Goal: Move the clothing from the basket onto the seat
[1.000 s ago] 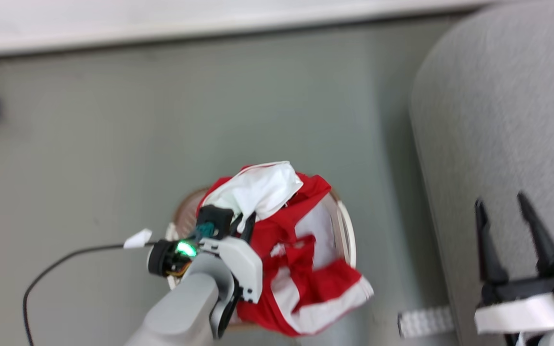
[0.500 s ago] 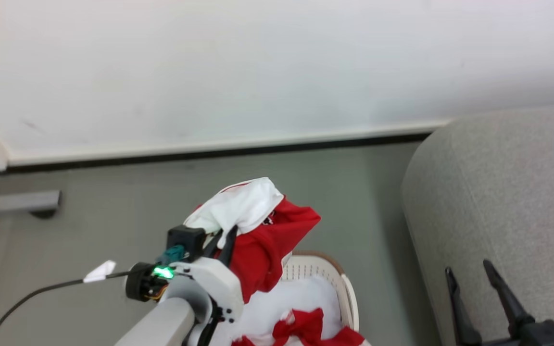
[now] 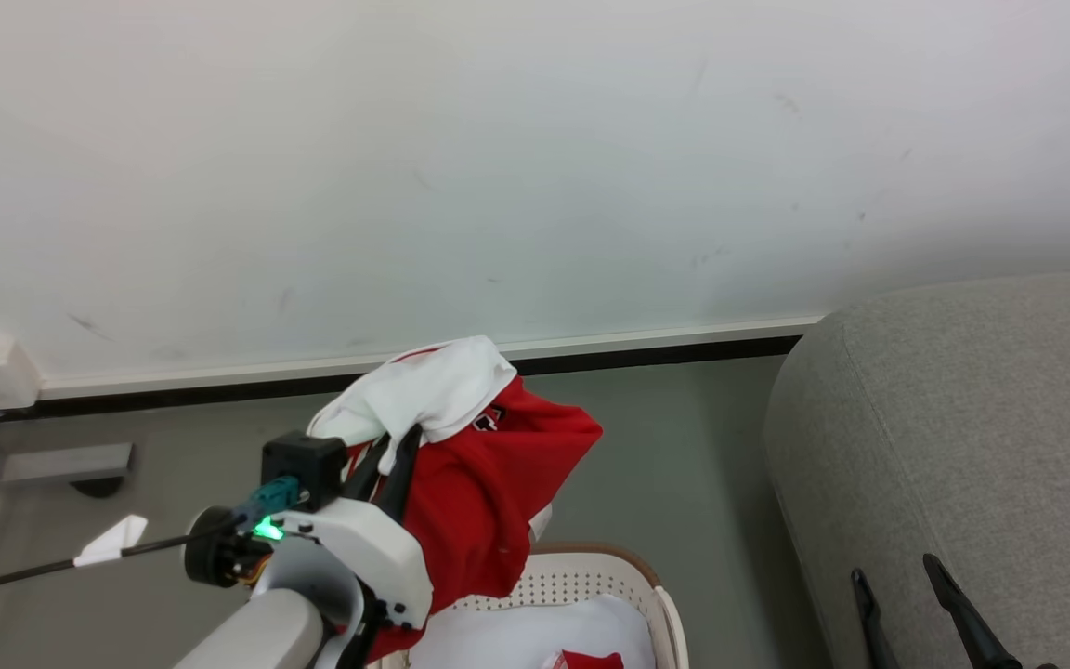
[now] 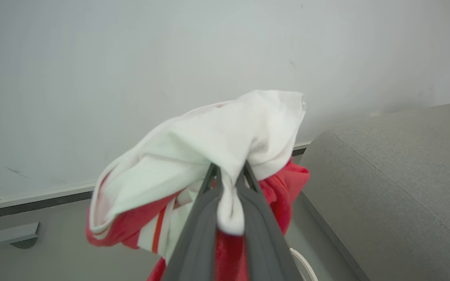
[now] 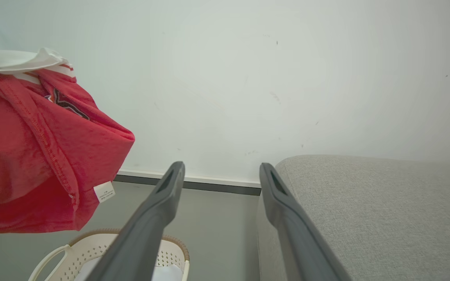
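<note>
Above the basket [image 3: 591,576], head view: your left claw [image 3: 394,455] is clamped shut on the clothing [image 3: 489,483], which hangs over it; the seat [image 3: 962,446] lies well apart to its right.
Left wrist view: both fingers [image 4: 195,234] pinch a white fold, red bulk drooping below.
Right wrist view: your right claw [image 5: 222,168] stands wide, empty, nearer the seat than the left.

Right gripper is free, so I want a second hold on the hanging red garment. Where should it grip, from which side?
Probably the red garment by its free corner jutting toward the seat, approached from the seat side. The left gripper pinches only the white fold on top, so that corner droops loose above the basket.
</note>
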{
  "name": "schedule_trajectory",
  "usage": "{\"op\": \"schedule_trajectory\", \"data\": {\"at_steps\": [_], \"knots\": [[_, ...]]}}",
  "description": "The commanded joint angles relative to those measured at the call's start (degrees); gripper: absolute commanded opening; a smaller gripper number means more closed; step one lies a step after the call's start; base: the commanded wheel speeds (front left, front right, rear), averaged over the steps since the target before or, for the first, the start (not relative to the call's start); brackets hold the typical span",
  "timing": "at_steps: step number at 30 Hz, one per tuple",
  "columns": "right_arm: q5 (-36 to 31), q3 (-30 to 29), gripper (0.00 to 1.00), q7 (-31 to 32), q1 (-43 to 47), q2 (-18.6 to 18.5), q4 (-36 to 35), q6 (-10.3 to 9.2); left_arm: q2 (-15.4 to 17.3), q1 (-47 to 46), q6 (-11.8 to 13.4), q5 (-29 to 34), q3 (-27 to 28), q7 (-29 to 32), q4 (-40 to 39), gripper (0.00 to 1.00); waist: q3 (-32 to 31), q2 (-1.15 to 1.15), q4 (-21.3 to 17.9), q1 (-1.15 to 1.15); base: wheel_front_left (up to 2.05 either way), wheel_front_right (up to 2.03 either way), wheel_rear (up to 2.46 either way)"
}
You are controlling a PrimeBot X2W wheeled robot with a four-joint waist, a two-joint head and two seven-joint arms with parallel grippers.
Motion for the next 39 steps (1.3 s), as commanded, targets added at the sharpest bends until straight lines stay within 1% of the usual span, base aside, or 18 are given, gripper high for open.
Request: {"op": "schedule_trajectory", "data": {"at_steps": [1, 7, 12, 14, 17, 19, 23, 27, 31, 37, 38, 39], "knots": [[-0.5, -0.1, 1.0, 0.0, 0.7, 0.1, 0.0, -0.12, 0.9, 0.8, 0.6, -0.3, 0.1, 0.5, -1.7, 0.0, -0.2, 0.0, 0.0, 0.01, 0.0, 0.0, 0.0], [-0.8, 0.7, 1.0, 0.0, 0.4, 0.2, -0.1, -0.12, 2.6, 1.6, 2.2, 0.0, 0.1, 2.2, -6.1, 0.0, -0.2, 0.0, 0.0, 0.01, 0.0, 0.0, 0.0], [-2.0, 3.9, 1.0, 0.0, -1.2, -2.1, -0.7, -0.12, 3.1, 1.4, 2.6, 0.2, -0.2, 3.1, -7.9, 0.0, 0.1, 0.0, -0.1, 0.01, 0.0, 0.0, 0.0], [-1.7, 7.0, 1.0, 0.0, -2.2, -4.0, -1.2, -0.12, 3.1, 1.1, 2.7, 0.4, -0.3, 3.2, -8.4, 0.0, 0.2, 0.0, -0.2, 0.01, 0.0, 0.0, 0.0], [-0.5, 13.2, 1.0, 0.0, -5.1, -8.4, -1.4, -0.13, 2.8, 0.4, 2.4, 0.6, -0.8, 3.7, -8.9, 0.0, 0.4, 0.0, -0.3, 0.01, 0.0, 0.0, 0.0], [0.5, 17.5, 1.0, 0.0, -8.0, -11.6, -0.9, -0.13, 2.6, 0.1, 2.3, 0.9, -1.3, 3.9, -9.1, 0.0, 0.5, 0.0, -0.3, 0.01, 0.0, 0.0, 0.0], [4.2, 26.1, 1.0, 0.4, -15.4, -16.7, 1.2, -0.13, 1.8, -0.6, 2.1, 1.0, -2.0, 4.1, -9.8, 0.0, 0.6, 0.0, -0.1, 0.01, 0.0, 0.0, 0.0], [8.5, 34.5, 1.0, 1.3, -23.1, -19.4, 3.6, -0.13, 1.0, -1.4, 1.4, 1.4, -3.1, 4.4, -9.8, 0.0, 0.6, 0.0, 0.8, 0.01, 0.0, 0.0, 0.0], [12.1, 41.5, 1.0, 1.4, -30.2, -19.5, 7.4, -0.13, -0.3, -2.3, 0.7, 2.0, -4.5, 4.8, -10.0, 0.0, 0.6, 0.0, 1.8, 0.01, 0.0, 0.0, 0.0], [15.7, 51.5, 1.0, 0.9, -38.9, -16.4, 15.2, -0.13, -1.8, -4.0, -0.1, 3.0, -6.4, 5.7, -10.3, 0.0, 0.8, 0.0, 3.3, 0.01, 0.0, 0.0, 0.0], [16.4, 52.7, 1.0, 0.7, -40.1, -15.5, 16.8, -0.13, -2.0, -4.3, -0.2, 3.0, -6.6, 5.8, -10.3, 0.0, 0.8, 0.0, 3.5, 0.01, 0.0, 0.0, 0.0], [16.4, 52.7, 1.0, 0.7, -40.1, -15.5, 16.8, -0.13, -2.0, -4.3, -0.2, 3.0, -6.6, 5.8, -10.3, 0.0, 0.8, 0.0, 3.5, 0.01, 0.0, 0.0, 0.0]]}}
